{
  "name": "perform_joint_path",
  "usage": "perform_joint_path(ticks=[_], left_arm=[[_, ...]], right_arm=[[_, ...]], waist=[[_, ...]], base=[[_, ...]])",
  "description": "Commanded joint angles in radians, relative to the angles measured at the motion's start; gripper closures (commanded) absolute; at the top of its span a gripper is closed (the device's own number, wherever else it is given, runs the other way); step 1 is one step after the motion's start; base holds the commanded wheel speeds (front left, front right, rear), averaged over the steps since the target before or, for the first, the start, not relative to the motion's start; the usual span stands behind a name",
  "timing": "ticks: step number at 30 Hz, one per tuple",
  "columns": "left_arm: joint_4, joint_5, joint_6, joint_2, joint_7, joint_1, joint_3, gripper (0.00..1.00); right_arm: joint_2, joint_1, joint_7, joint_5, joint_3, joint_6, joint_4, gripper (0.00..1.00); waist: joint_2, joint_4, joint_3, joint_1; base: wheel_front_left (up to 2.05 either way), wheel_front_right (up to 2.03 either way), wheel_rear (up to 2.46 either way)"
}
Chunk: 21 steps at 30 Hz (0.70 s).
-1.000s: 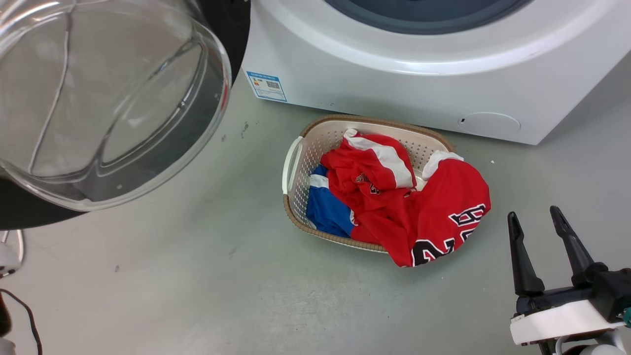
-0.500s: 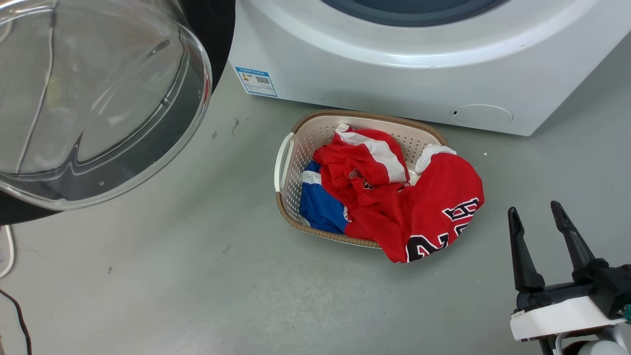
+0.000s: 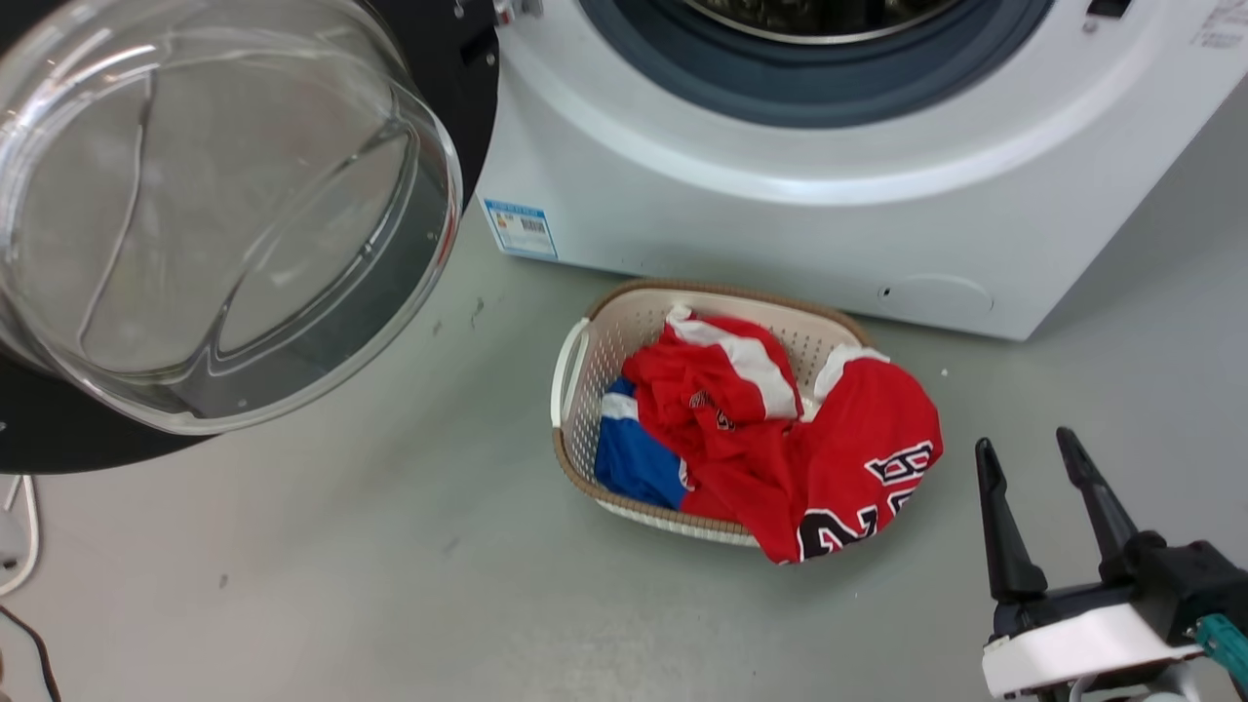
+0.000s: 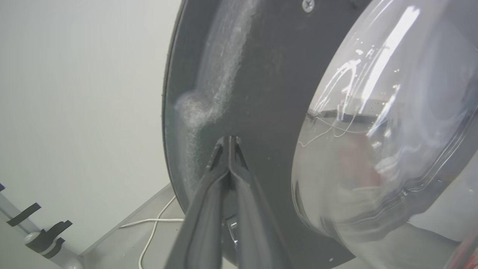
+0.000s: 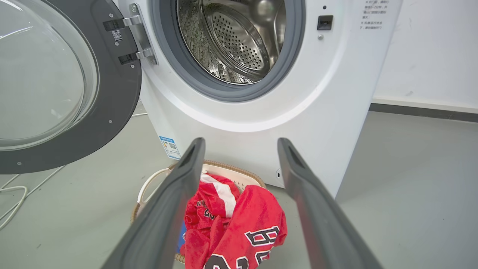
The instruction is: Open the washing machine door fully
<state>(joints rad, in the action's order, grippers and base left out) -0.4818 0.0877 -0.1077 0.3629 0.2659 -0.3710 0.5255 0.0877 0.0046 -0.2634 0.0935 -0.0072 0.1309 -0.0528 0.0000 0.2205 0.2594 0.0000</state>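
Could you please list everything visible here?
washing machine: one, white, centre back.
washing machine door: one, black with clear glass, open, left.
drum: one, steel, inside machine.
sticker: one, blue, machine's lower left.
filter cap: one, white, machine's lower right.
laundry basket: one, cream, floor before machine.
jerseys: seemingly two, red, in basket.
garment: one, blue, in basket.
cable: one, white, floor by door.
left gripper: one, dark, shut, at door's black ring.
right gripper: one, dark, open, lower right.

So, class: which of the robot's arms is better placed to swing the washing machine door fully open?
Left. The left hand, fingers shut together, has its tips right at the black rim of the door. The right hand hangs open beyond the basket, well away from the door.
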Motion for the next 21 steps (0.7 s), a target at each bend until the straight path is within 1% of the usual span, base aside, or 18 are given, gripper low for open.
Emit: perform_joint_path(ticks=[1, 5, 9, 11, 16, 19, 20, 21], left_arm=[[0.022, -0.016, -0.004, -0.008, -0.002, 0.032, -0.005, 1.0], [0.106, -0.032, -0.012, -0.041, -0.002, 0.086, -0.03, 1.0], [0.229, -0.051, -0.015, -0.093, -0.002, 0.149, -0.077, 1.0], [0.289, -0.062, -0.016, -0.128, -0.003, 0.187, -0.111, 1.0], [0.4, -0.091, -0.019, -0.192, -0.002, 0.268, -0.207, 1.0], [0.443, -0.106, -0.02, -0.216, -0.003, 0.305, -0.266, 1.0], [0.451, -0.107, -0.02, -0.224, -0.003, 0.315, -0.286, 0.72], [0.461, -0.108, -0.019, -0.232, -0.003, 0.325, -0.301, 0.65]], right_arm=[[-0.008, 0.017, -0.002, 0.006, 0.004, 0.0, -0.005, 0.0], [-0.017, 0.037, -0.002, 0.01, -0.003, 0.0, -0.006, 0.0], [-0.025, 0.062, -0.002, 0.008, 0.003, 0.0, -0.008, 0.0], [-0.027, 0.069, -0.002, 0.01, 0.002, 0.0, -0.004, 0.0], [-0.032, 0.092, -0.002, 0.011, -0.005, 0.0, 0.002, 0.0], [-0.033, 0.099, -0.002, 0.009, -0.007, 0.0, 0.005, 0.0], [-0.033, 0.1, -0.002, 0.007, -0.007, 0.0, 0.007, 0.0], [-0.034, 0.1, -0.002, 0.005, -0.01, 0.0, 0.01, 0.0]], waist=[[0.0, 0.001, -0.038, 0.0], [0.0, 0.004, -0.087, 0.0], [0.0, 0.004, -0.129, 0.0], [0.0, 0.0, -0.146, 0.0], [0.0, -0.006, -0.177, 0.0], [0.0, -0.012, -0.183, 0.0], [0.0, -0.015, -0.185, 0.0], [0.0, -0.019, -0.186, 0.0]], base=[[0.0, 0.0, 0.0], [0.0, 0.0, 0.0], [0.0, 0.0, 0.0], [0.0, 0.0, 0.0], [0.0, 0.0, 0.0], [0.0, 0.0, 0.0], [0.0, 0.0, 0.0], [0.0, 0.0, 0.0]])
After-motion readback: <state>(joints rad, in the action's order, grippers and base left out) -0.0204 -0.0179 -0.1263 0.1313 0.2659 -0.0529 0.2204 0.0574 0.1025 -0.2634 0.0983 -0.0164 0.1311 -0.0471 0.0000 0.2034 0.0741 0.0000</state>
